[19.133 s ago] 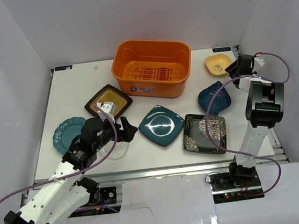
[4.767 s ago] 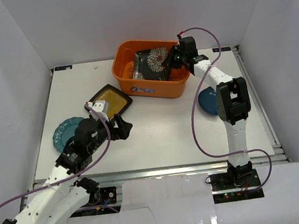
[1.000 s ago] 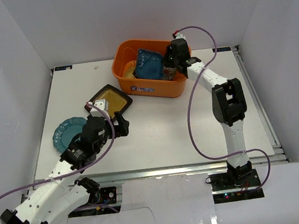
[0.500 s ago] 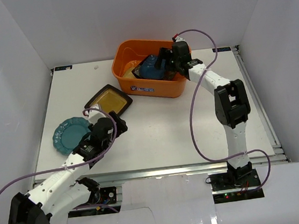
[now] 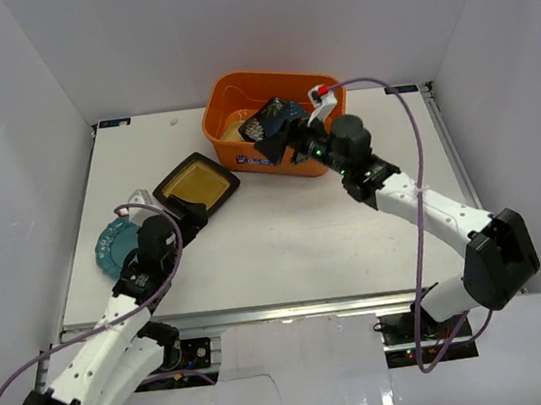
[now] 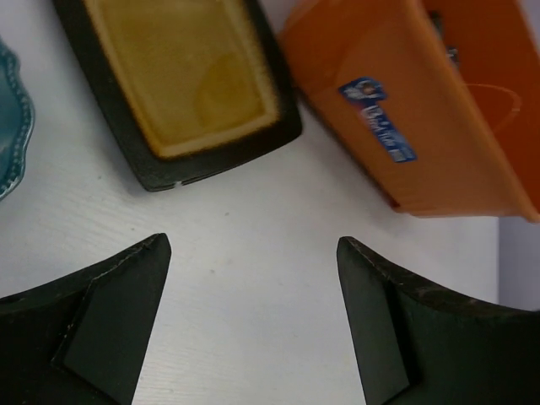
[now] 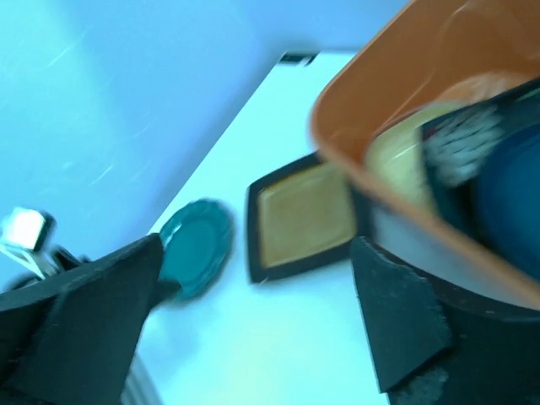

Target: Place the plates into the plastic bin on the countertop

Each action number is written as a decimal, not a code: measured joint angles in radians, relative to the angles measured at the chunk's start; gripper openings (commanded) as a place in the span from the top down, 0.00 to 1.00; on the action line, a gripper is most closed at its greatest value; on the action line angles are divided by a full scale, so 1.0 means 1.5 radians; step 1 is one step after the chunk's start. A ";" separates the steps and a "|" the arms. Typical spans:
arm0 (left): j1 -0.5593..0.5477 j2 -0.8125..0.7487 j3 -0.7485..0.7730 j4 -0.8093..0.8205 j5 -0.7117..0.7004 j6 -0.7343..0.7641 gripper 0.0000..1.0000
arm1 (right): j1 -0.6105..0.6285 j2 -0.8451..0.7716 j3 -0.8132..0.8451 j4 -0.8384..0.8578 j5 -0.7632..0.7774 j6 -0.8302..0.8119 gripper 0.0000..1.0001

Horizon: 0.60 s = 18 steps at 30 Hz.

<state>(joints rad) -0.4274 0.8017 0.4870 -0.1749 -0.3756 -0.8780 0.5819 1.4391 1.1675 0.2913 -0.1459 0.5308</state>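
Observation:
The orange plastic bin [image 5: 229, 147] stands at the back of the white countertop [image 5: 283, 230]. In it lean a black floral plate [image 5: 260, 125], a dark blue plate [image 5: 287, 113] and a yellow plate [image 5: 236, 123]. The black-rimmed amber plate [image 5: 195, 184] lies left of the bin, and the teal scalloped plate [image 5: 111, 248] lies further left, partly under my left arm. My left gripper [image 5: 186, 217] is open and empty just short of the amber plate [image 6: 186, 80]. My right gripper [image 5: 288, 145] is open and empty at the bin's front wall [image 7: 439, 126]. The teal square and clear glass plates are hidden.
White walls close in the left, back and right sides. The metal rail [image 5: 292, 307] runs along the front edge. The right wrist view shows the amber plate [image 7: 308, 219] and the teal plate [image 7: 196, 245] past the bin's corner.
My right gripper has let go of the dark blue plate in the bin and risen. My left gripper has moved up to the amber plate.

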 measured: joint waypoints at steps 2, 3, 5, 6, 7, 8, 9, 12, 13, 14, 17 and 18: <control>0.000 -0.060 0.041 -0.030 0.014 0.026 0.06 | 0.060 -0.001 -0.065 0.055 0.014 0.027 0.09; 0.000 -0.081 0.075 -0.050 0.021 0.045 0.04 | 0.091 0.011 -0.098 0.085 0.022 0.046 0.11; 0.000 -0.113 0.142 -0.072 0.034 0.081 0.02 | 0.150 0.057 -0.140 0.114 0.039 0.082 0.15; 0.000 -0.127 0.176 -0.083 0.042 0.099 0.02 | 0.176 0.091 -0.149 0.123 0.046 0.101 0.16; 0.000 -0.139 0.202 -0.092 0.049 0.112 0.02 | 0.203 0.128 -0.151 0.135 0.056 0.122 0.16; 0.000 -0.154 0.226 -0.100 0.055 0.127 0.02 | 0.226 0.163 -0.151 0.148 0.067 0.141 0.16; 0.000 -0.167 0.244 -0.109 0.065 0.139 0.02 | 0.244 0.194 -0.149 0.156 0.075 0.157 0.17; 0.000 -0.184 0.282 -0.139 0.092 0.168 0.02 | 0.293 0.296 -0.096 0.177 0.097 0.211 0.17; 0.000 -0.182 0.292 -0.148 0.104 0.177 0.02 | 0.304 0.331 -0.068 0.182 0.102 0.228 0.17; 0.000 -0.178 0.300 -0.157 0.116 0.185 0.02 | 0.314 0.365 -0.039 0.191 0.108 0.247 0.17; 0.000 -0.160 0.318 -0.182 0.157 0.209 0.02 | 0.333 0.452 0.053 0.205 0.115 0.305 0.18; 0.000 -0.155 0.320 -0.187 0.168 0.215 0.02 | 0.337 0.478 0.083 0.209 0.117 0.322 0.18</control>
<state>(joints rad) -0.4274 0.5686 0.9668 -0.4553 -0.1238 -0.5560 1.0874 2.1559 1.2926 0.6044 0.0299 1.0134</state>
